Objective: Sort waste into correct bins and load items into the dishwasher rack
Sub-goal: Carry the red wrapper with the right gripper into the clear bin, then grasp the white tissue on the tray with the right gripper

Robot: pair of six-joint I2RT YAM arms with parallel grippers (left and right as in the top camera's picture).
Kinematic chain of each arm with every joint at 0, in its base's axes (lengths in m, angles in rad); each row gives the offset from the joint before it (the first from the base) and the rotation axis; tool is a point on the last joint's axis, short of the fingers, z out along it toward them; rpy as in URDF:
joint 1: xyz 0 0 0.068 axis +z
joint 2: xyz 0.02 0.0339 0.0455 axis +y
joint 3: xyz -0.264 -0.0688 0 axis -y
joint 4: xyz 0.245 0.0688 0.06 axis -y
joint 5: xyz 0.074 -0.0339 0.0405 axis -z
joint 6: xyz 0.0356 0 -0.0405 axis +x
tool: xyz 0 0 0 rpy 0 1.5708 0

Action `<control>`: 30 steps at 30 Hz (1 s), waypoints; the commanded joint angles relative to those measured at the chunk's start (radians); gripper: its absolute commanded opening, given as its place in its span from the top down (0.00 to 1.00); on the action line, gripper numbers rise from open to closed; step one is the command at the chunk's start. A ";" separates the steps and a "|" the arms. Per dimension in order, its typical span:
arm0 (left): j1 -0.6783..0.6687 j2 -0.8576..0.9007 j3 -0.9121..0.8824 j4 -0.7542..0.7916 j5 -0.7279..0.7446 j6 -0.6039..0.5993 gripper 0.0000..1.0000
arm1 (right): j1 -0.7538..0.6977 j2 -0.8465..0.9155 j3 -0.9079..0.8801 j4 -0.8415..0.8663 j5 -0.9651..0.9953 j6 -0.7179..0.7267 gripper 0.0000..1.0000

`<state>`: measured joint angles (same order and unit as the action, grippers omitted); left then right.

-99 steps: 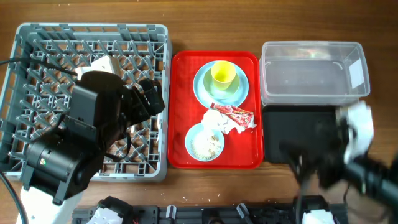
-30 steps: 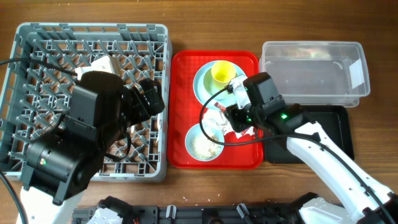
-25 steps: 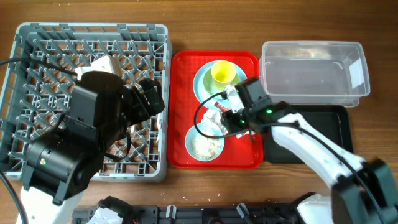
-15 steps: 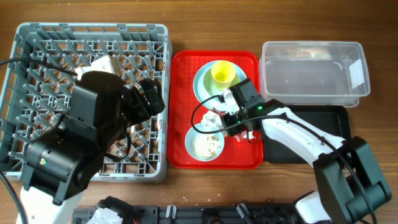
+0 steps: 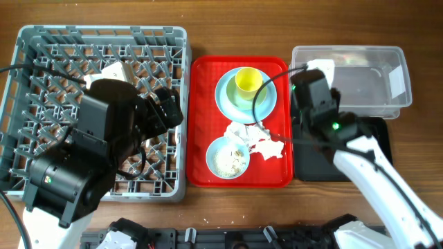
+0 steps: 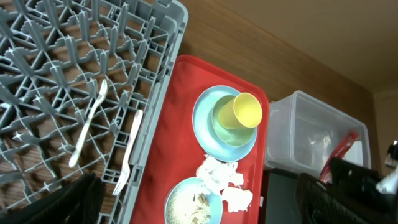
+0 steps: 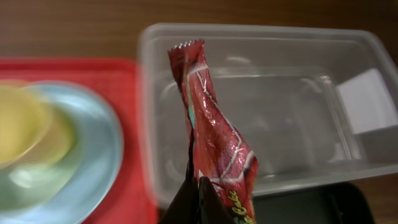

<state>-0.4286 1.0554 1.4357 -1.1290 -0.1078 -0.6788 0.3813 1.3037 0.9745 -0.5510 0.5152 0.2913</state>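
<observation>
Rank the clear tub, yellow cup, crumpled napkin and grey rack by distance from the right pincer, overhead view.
1. clear tub, beside the right pincer
2. yellow cup, on the plate
3. crumpled napkin, mid tray
4. grey rack, far left

Right pincer (image 7: 196, 186) clamped (left pincer (image 6: 199, 202) spread wide)

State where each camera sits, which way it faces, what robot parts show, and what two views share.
Overhead: above table, facing straight down; dishwasher rack, red tray, left arm, right arm.
Left wrist: above rack, facing tray and clear tub; open left gripper at bottom edge.
Right wrist: facing tub; right gripper pinches snack wrapper.
Shared: both wrist views show wrapper, tub.
</observation>
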 commanded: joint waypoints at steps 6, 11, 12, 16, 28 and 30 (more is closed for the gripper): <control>0.006 -0.005 0.008 0.001 -0.010 0.001 0.00 | -0.208 0.171 0.008 0.133 -0.019 0.049 0.24; 0.006 -0.005 0.008 0.001 -0.010 0.001 0.00 | -0.209 -0.028 0.056 0.068 -0.208 -0.004 0.04; 0.006 -0.005 0.008 0.001 -0.010 0.001 0.00 | -0.209 -0.068 0.056 0.037 -0.280 -0.003 0.04; 0.006 -0.005 0.008 0.001 -0.010 0.001 0.00 | -0.209 -0.146 0.051 -0.093 -0.861 0.061 0.08; 0.006 -0.005 0.008 0.001 -0.010 0.001 0.00 | 0.318 -0.026 -0.191 -0.048 -0.330 0.787 0.37; 0.006 -0.005 0.008 0.001 -0.010 0.001 0.00 | 0.340 0.061 -0.191 -0.002 -0.324 0.792 0.37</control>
<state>-0.4286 1.0554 1.4357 -1.1294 -0.1078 -0.6788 0.7006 1.2816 0.7933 -0.5880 0.0856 1.0130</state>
